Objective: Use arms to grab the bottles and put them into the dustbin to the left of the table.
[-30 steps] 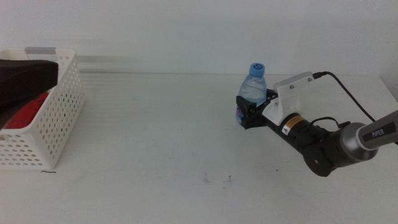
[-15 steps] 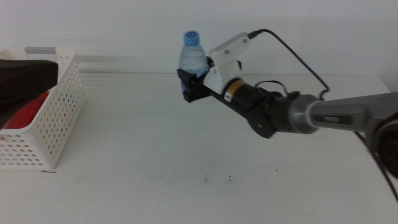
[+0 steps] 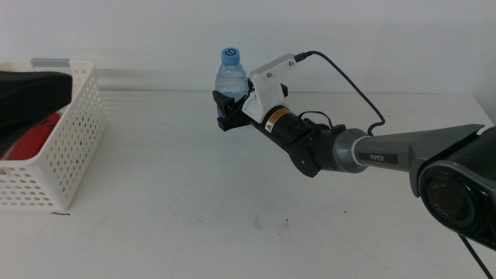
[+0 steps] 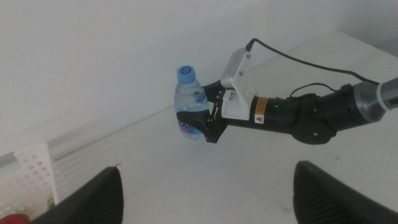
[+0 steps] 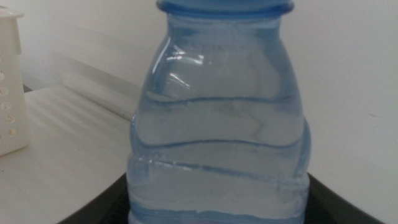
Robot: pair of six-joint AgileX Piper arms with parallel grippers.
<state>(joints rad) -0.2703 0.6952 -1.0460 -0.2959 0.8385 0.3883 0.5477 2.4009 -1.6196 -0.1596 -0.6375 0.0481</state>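
The right gripper [image 3: 227,108] clenched the water bottle [image 3: 230,74] upright above the table [image 3: 155,194], upper centre of frame, for carrying towards the dustbin [image 3: 62,155] at far left. The left gripper [image 4: 205,186] waited, parted and empty.

Water bottle [image 4: 188,102] in right claw [image 4: 200,126], upright.

bare table [image 3: 170,178] between held water bottle [image 3: 230,77] and dustbin [image 3: 66,147]

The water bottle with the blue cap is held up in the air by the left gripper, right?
Not quite. The water bottle with the blue cap is held up in the air, but by the right gripper, whose arm reaches in from the right in the middle view. The left gripper is open and holds nothing, as the left wrist view shows.
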